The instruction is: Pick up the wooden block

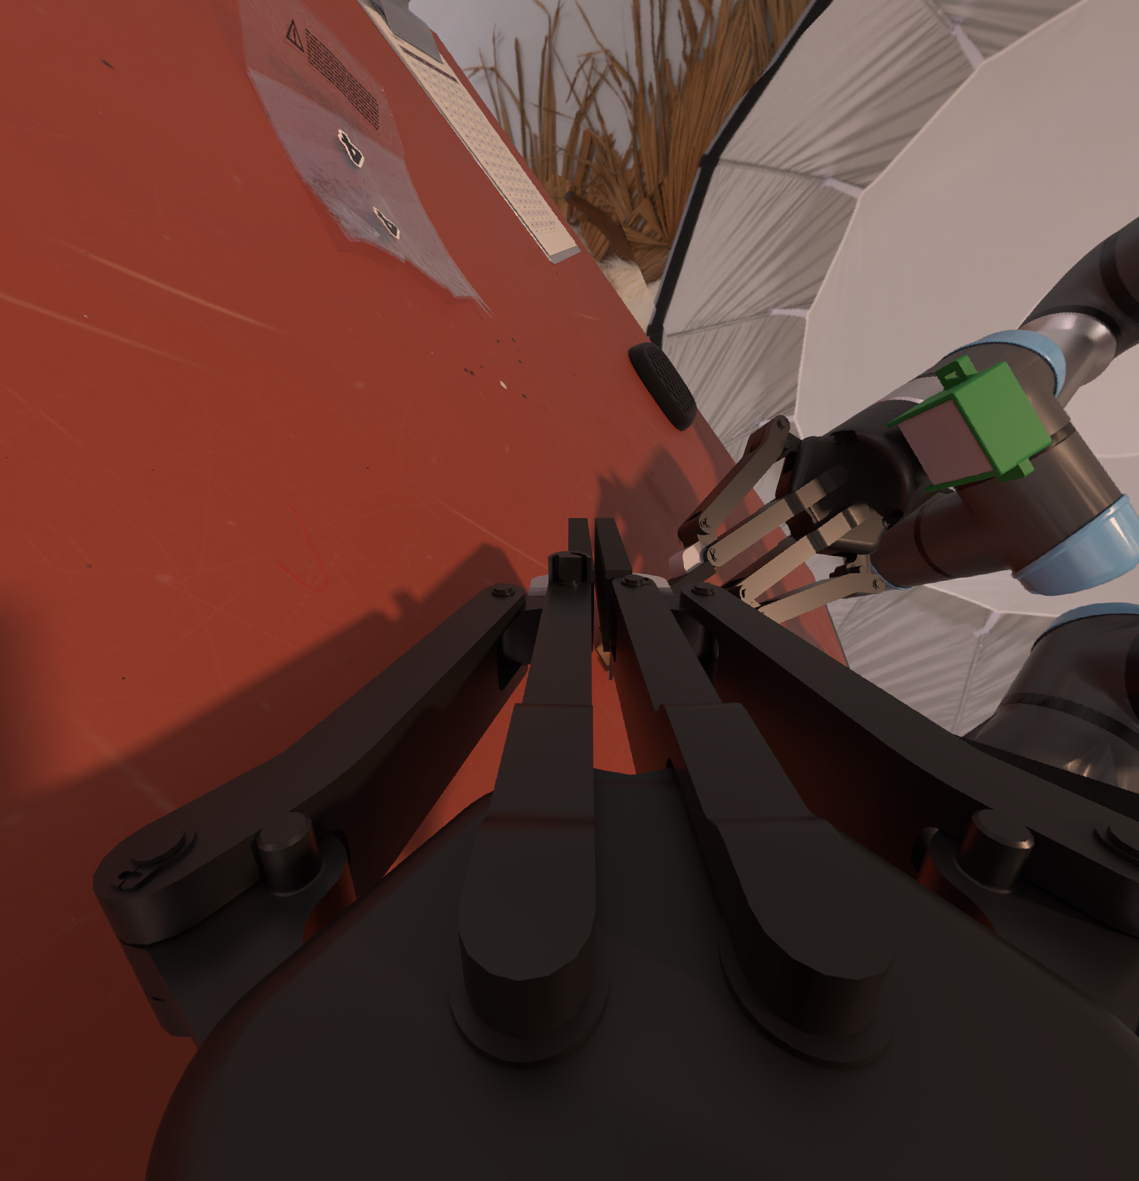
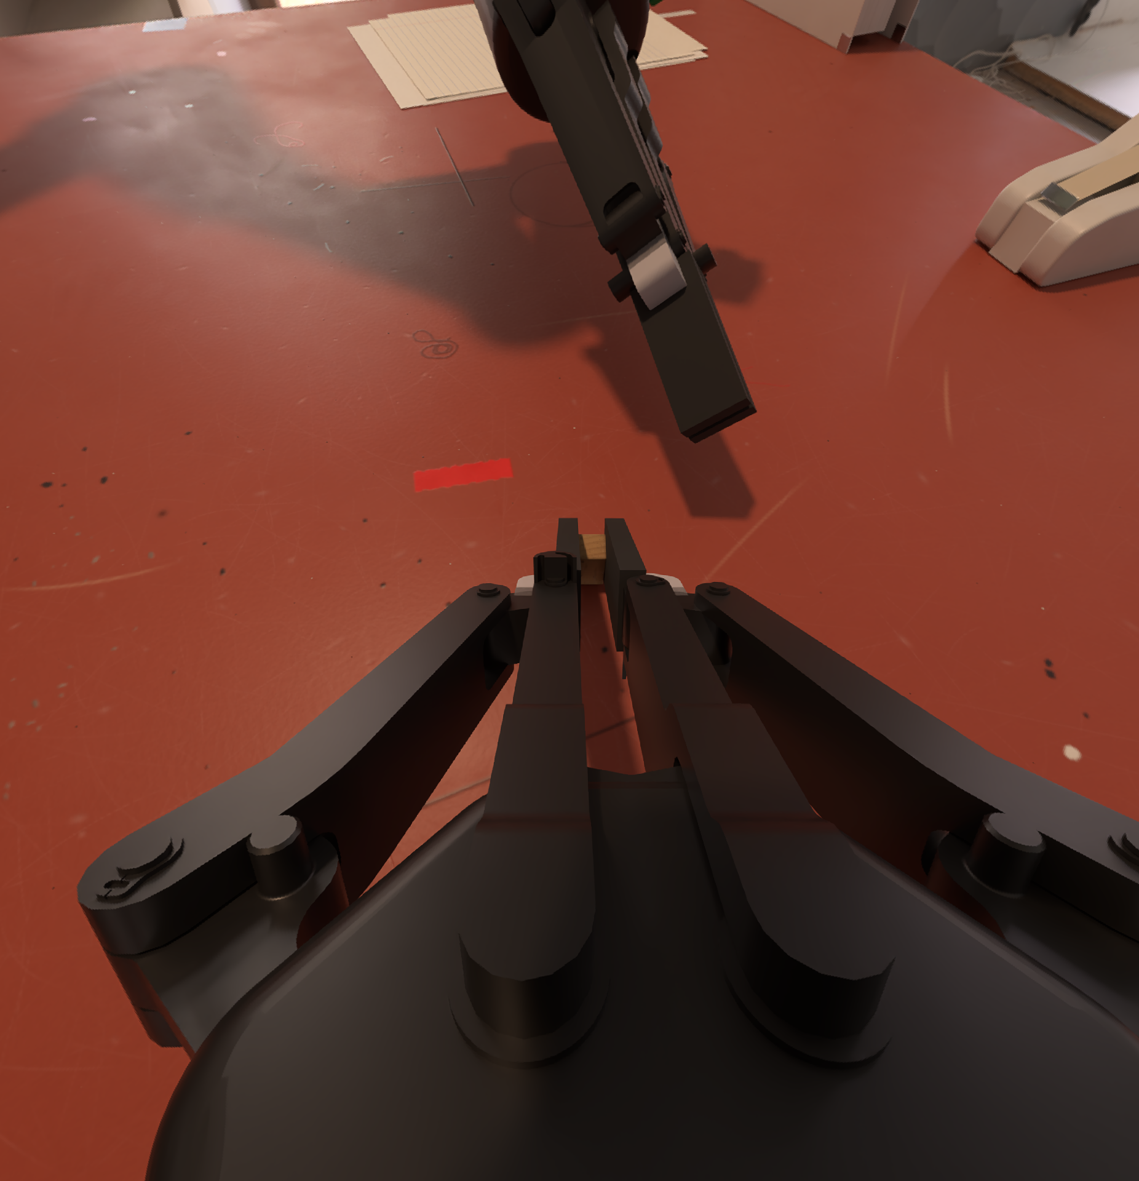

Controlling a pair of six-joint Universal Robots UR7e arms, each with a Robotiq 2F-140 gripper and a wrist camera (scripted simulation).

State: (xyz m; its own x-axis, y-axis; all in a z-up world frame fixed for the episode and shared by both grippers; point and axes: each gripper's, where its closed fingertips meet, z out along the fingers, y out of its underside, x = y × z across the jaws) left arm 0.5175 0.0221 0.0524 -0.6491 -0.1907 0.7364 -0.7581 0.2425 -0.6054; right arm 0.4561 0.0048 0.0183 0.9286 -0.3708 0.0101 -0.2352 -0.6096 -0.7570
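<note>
Broadly, a red tabletop (image 2: 234, 575), scratched and speckled with dark spots, fills both views. Right arm (image 1: 1033, 511): seen from the left wrist camera, it reaches in from the right over the table's edge, its grey wrist with pale blue joint caps carrying a green camera housing (image 1: 982, 428), its linkage pointing down and to the left. Left arm: seen from the right wrist camera, it descends steeply from the top edge, ending in the left gripper (image 2: 717, 418) held above the tabletop and casting a shadow there; its two fingers lie flat together, clenched on nothing. The left wrist view confirms this, the finger pads nearly touching at the left gripper's tip. Right gripper (image 2: 594, 540): jaws drawn narrow and grasping the wooden block (image 2: 594, 557), a small tan cube pinched between the two pads just above the table. Surroundings, in descending size: white umbrella reflectors (image 1: 937, 223) beyond the table; a beige tape dispenser (image 2: 1078, 211) at far right; a stack of lined paper (image 2: 439, 61) at the far edge; a clear plastic bag (image 1: 356, 172); a strip of red tape (image 2: 463, 474) near the block.
</note>
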